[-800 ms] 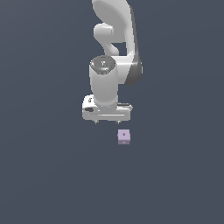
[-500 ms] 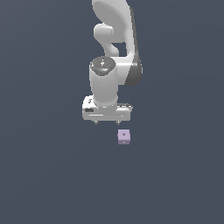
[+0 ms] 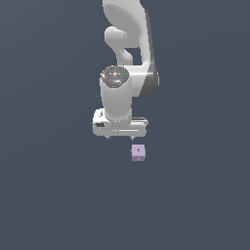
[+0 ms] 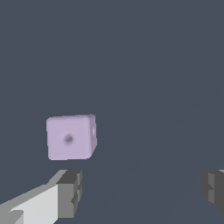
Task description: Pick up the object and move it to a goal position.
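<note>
The white arm (image 3: 128, 73) hung over a plain dark grey floor (image 3: 49, 195), its wrist turned downward and the gripper (image 3: 119, 137) at its lower end. In the exterior view only the dark tips of the two fingers showed beneath the pale gripper body, one toward the exterior view's left and one toward its right, set well apart. The wrist view made this clearer: one finger (image 4: 69, 193) and the other (image 4: 213, 188) stood at opposite sides of the picture with bare floor between them, so the gripper was wide open and held nothing. The small lilac cube (image 3: 138, 152) lay on the floor, near the gripper but apart from it, nearer the camera than the fingertip on the exterior view's right. In the wrist view the cube (image 4: 71, 137) sat just beside one finger and outside the gap between the two, not touching either. A tiny dark dot marked the middle of one visible face, and a pale one that of the other.
</note>
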Motion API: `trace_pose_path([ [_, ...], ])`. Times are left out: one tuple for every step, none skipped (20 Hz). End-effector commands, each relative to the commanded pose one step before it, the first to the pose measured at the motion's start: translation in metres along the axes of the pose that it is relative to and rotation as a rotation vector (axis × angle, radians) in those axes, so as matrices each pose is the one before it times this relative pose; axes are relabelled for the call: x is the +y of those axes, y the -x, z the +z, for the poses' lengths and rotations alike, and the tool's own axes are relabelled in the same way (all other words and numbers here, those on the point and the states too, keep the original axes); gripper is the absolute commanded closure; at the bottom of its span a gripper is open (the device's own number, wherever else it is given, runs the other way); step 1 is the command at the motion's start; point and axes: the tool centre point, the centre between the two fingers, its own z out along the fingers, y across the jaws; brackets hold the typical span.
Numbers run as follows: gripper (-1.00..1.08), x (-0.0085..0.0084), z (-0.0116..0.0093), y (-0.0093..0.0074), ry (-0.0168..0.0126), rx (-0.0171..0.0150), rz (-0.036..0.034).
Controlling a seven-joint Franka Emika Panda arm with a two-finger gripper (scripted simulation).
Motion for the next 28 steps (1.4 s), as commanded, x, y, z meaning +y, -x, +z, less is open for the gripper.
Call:
trace_pose_path([
  [-0.92, -0.00690, 0.00540, -0.00112, 0.00198, -0.00035, -0.00520],
  [-0.92, -0.00418, 0.00334, -0.00086, 0.00147, 0.00041, -0.00277],
  [-0.92, -0.00494, 0.00392, -0.00096, 0.00166, 0.00054, -0.00329],
  [-0.92, -0.00572, 0.00449, -0.00103, 0.00180, 0.00065, -0.00380],
  [-0.92, -0.00650, 0.00509, -0.00108, 0.00186, 0.00075, -0.00429],
  [-0.92, -0.00730, 0.00569, -0.00109, 0.00189, 0.00087, -0.00478],
  [-0.92, -0.00802, 0.00617, -0.00105, 0.00185, 0.00102, -0.00524],
  [-0.92, -0.00754, 0.00578, -0.00086, 0.00152, 0.00100, -0.00489],
  [-0.92, -0.00680, 0.00517, -0.00067, 0.00119, 0.00093, -0.00438],
  [-0.92, -0.00605, 0.00457, -0.00050, 0.00093, 0.00085, -0.00389],
  [-0.92, -0.00527, 0.00396, -0.00038, 0.00070, 0.00075, -0.00337],
  [-0.92, -0.00445, 0.00336, -0.00028, 0.00051, 0.00064, -0.00281],
  [-0.92, -0.00365, 0.00275, -0.00019, 0.00037, 0.00053, -0.00230],
  [-0.92, -0.00291, 0.00213, -0.00013, 0.00027, 0.00044, -0.00188],
  [-0.92, -0.00196, 0.00155, -0.00009, 0.00015, 0.00027, -0.00115],
  [-0.92, -0.00134, 0.00089, -0.00003, 0.00012, 0.00022, -0.00094],
  [-0.92, -0.00024, 0.00034, -0.00003, 0.00000, 0.00000, 0.00000],
  [-0.92, 0.00113, -0.00112, 0.00067, -0.00056, -0.00191, -0.00058],
  [-0.92, -0.00001, 0.00041, 0.00000, 0.00000, 0.00000, 0.00000],
  [-0.92, -0.00003, 0.00122, 0.00001, 0.00000, 0.00000, 0.00000],
  [-0.92, -0.00005, 0.00203, 0.00002, 0.00000, 0.00000, 0.00000],
  [-0.92, -0.00007, 0.00284, 0.00003, 0.00000, 0.00000, 0.00000],
  [-0.92, -0.00009, 0.00364, 0.00005, 0.00000, 0.00000, 0.00000],
  [-0.92, -0.00009, 0.00401, 0.00013, 0.00020, 0.00066, 0.00006],
  [-0.92, -0.00012, 0.00519, 0.00011, 0.00000, 0.00000, 0.00000],
  [-0.92, -0.00014, 0.00592, 0.00014, 0.00000, 0.00000, 0.00000],
  [-0.92, -0.00015, 0.00576, 0.00019, 0.00019, 0.00066, 0.00002],
  [-0.92, -0.00013, 0.00539, 0.00010, 0.00000, 0.00000, 0.00000],
])
